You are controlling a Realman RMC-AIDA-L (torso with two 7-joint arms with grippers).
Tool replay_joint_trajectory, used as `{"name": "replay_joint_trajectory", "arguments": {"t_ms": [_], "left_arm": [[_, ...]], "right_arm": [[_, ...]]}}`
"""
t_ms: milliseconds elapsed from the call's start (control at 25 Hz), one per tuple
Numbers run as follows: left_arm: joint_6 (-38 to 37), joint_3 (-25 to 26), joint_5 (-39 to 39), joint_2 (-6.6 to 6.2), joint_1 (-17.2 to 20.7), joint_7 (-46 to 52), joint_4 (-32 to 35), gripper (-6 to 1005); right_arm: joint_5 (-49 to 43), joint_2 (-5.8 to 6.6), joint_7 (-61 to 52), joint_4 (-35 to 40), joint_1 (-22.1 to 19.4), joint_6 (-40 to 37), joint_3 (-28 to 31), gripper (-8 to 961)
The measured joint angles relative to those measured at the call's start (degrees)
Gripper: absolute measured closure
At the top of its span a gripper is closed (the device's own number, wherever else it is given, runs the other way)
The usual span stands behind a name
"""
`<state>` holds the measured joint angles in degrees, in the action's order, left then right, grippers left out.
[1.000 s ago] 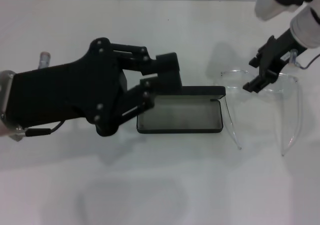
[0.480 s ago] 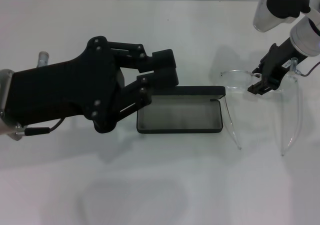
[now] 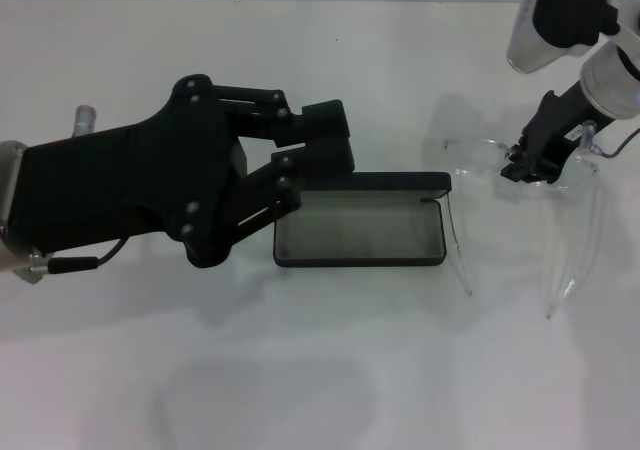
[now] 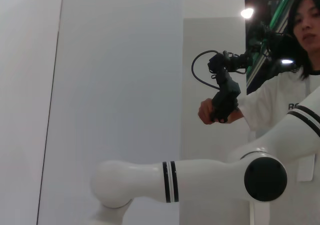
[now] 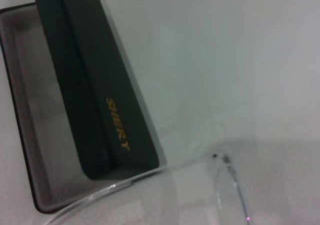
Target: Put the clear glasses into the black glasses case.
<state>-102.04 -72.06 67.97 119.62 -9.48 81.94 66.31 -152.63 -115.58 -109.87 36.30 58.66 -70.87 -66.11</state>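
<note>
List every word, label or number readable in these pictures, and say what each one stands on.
"SHERY", in small orange letters, on the raised lid of the black glasses case, seen in the right wrist view.
Dark lettering on the shirt of the person in the left wrist view is cut off by the robot arm; too little shows to read.
Nothing readable on the clear glasses, either gripper or the table.

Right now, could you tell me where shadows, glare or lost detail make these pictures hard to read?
Head view: the transparent plastic glasses nearly vanish against the white table, and soft shadows lie beneath the left tool. Left wrist view: bright ceiling lamps flare. Right wrist view: the matte black case is readable.
</note>
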Motion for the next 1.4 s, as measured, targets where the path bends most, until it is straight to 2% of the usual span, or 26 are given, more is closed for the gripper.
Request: {"name": "replay_joint_trajectory", "arguments": {"t_ms": [160,320,440,600,760,800,920,1080,1240,1400], "left_arm": [[0.0,0.0,0.0,0.05,0.16,0.0,-0.15,894],[-0.07,-0.04,0.0,0.02,0.34,0.03,-0.42,901],[-0.67,-0.07,0.0,0.0,0.41,0.33,-0.47,907],[-1.3,-0.06,0.0,-0.01,0.21,0.89,-0.7,915],[-1.37,-0.3,-0.71,0.02,-0.65,1.16,-2.37,922],[-1.5,-0.39,-1.3,0.08,-0.85,1.21,-3.37,924],[-2.43,-0.48,-1.89,0.14,-1.4,1.11,-5.38,930],[-3.04,-1.15,0.52,0.22,-4.28,0.8,-7.3,937],[-2.91,-2.82,1.29,0.23,-7.03,0.27,-10.15,942],[-2.87,-2.9,1.02,0.31,-8.27,-0.98,-12.19,944]], "right_arm": [[0.67,-0.12,0.28,2.54,-2.07,0.14,0.0,713],[1.18,-0.19,0.03,8.88,-5.89,-2.93,0.18,815],[3.0,-0.21,0.03,15.84,-10.23,-7.03,0.18,816],[8.85,-0.08,-0.74,29.69,-17.96,-14.54,0.52,820],[17.96,-0.07,-0.91,42.52,-25.9,-19.35,0.82,833],[22.69,-0.17,-0.32,45.59,-28.06,-19.89,1.1,833],[29.79,-0.31,1.29,47.08,-29.55,-20.12,1.17,833],[42.91,-0.48,7.38,45.81,-31.81,-20.16,0.81,834],[57.55,-0.37,17.13,39.44,-33.36,-19.75,-1.42,834],[65.64,-0.17,23.45,32.23,-32.34,-21.59,-2.3,834]]}}
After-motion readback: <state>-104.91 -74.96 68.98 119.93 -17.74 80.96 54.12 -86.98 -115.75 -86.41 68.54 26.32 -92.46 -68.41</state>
